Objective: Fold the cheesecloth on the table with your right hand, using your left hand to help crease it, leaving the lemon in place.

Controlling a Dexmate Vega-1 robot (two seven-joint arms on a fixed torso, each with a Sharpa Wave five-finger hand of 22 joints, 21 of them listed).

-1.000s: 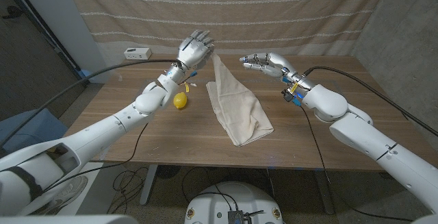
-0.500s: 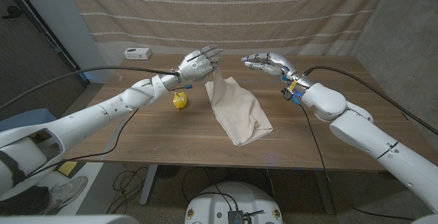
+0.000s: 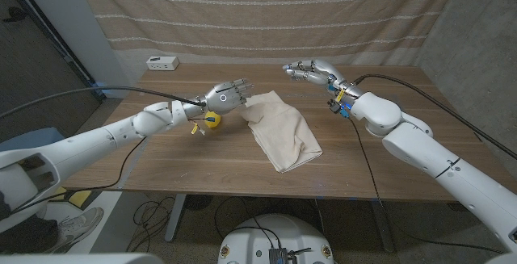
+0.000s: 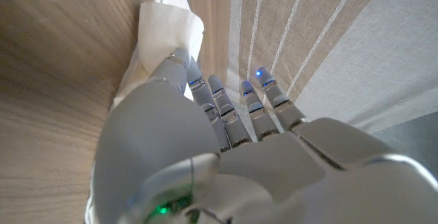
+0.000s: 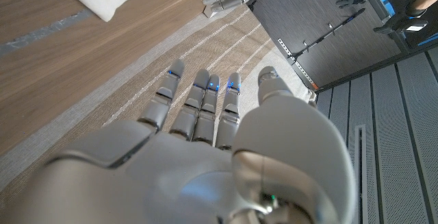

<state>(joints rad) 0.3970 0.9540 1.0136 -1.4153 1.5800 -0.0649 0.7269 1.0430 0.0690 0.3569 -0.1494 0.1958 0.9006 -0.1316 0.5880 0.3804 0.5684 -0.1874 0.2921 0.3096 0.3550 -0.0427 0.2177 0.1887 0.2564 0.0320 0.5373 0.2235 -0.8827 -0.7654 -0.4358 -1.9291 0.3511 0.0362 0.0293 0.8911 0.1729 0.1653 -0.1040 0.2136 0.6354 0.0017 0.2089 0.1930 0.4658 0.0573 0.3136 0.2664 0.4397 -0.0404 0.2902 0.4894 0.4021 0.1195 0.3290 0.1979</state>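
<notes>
Two hands are at work over the wooden table (image 3: 202,155), and only the left one grips anything. The left hand (image 3: 227,97) hovers low with its fingers (image 4: 226,111) straight and a little apart, holding the cloth, its fingertips just at the far-left corner of the cheesecloth (image 3: 280,127); the left wrist view shows those fingers reaching over a raised white corner of the cloth. The lemon (image 3: 212,119) sits just beside the cloth, on the side toward the left arm, directly under that hand's wrist and partly hidden by it, so it appears to be sitting where it belongs. The right hand (image 3: 309,71) hangs above the far side of the cloth, well clear of it, fingers (image 5: 198,104) extended and loosely spread, empty. The cheesecloth itself lies on the table as a long, doubled-looking strip, running from its far end by the left hand's fingertips to a rounded, bulging end nearer the table's front edge. Judging from this, at least one fold seems done, but the cloth looks puffy and uneven rather than pressed, so the creasing with the left hand seems still ahead, and perhaps a further fold by the right. Beyond the cloth, a small white box (image 3: 162,62) rests near the table's far left corner
</notes>
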